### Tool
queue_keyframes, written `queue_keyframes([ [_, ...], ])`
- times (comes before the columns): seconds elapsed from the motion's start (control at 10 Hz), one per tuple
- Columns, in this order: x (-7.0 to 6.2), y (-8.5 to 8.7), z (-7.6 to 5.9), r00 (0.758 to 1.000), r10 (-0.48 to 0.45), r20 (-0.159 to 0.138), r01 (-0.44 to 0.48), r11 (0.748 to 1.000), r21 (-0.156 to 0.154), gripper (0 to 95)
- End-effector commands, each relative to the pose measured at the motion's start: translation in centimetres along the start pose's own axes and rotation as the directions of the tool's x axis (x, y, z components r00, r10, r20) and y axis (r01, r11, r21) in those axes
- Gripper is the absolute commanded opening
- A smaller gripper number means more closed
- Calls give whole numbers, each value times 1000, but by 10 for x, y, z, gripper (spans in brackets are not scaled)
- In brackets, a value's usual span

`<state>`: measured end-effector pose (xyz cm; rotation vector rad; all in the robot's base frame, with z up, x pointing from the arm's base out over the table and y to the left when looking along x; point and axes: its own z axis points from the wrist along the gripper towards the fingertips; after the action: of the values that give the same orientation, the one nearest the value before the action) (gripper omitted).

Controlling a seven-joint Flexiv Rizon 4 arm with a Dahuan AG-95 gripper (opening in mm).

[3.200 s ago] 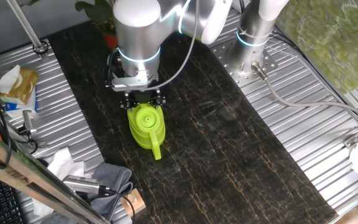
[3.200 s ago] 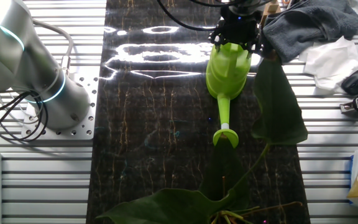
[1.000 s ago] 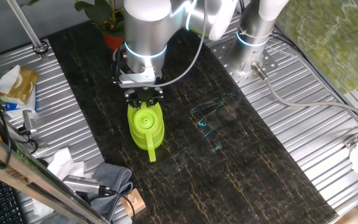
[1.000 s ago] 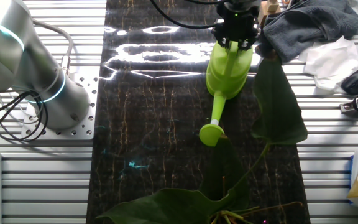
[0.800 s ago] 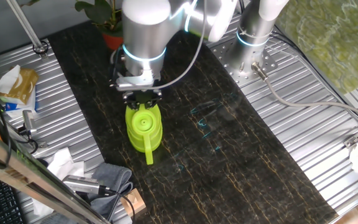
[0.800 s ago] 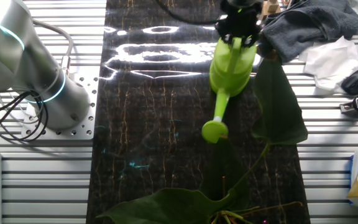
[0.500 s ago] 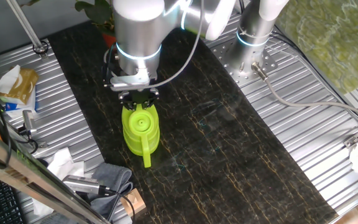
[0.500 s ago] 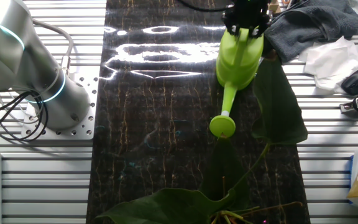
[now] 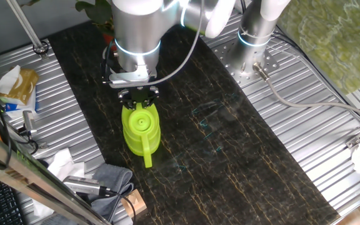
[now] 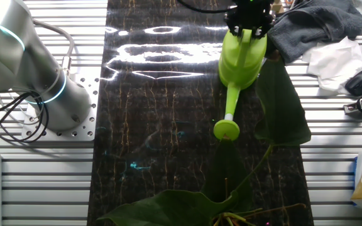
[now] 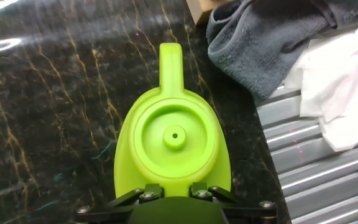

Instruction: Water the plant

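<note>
The black two-finger pincer [image 9: 137, 95] is clamped on the rear of the lime-green plastic watering can [image 9: 140, 128], whose spout points back under the arm over the dark marbled tabletop [image 9: 230, 144]. A grey crumpled cloth [image 11: 260, 37] lies just beside the can. The small potted plant with broad dark green leaves in a reddish-orange pot [image 9: 100, 12] stands behind the pincer, at the tabletop's far end, mostly hidden by the arm.
</note>
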<state>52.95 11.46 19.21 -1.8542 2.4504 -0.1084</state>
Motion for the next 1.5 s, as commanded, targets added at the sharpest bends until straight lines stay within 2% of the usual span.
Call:
queue_keyframes([
  [0.1,-1,3,-8,1000,9,9,-9,999,-30,0],
  [0.5,-1,4,-9,1000,3,-6,-3,999,-35,0],
  [0.6,-1,4,-9,999,48,20,-47,998,-48,0],
  [0.8,-1,4,-9,993,114,21,-112,992,-60,0],
  [1.0,-1,4,-9,992,122,30,-119,990,-68,0],
  [1.2,-1,4,-9,991,127,40,-123,987,-102,0],
  [1.5,-1,4,-9,989,147,29,-142,981,-132,0],
])
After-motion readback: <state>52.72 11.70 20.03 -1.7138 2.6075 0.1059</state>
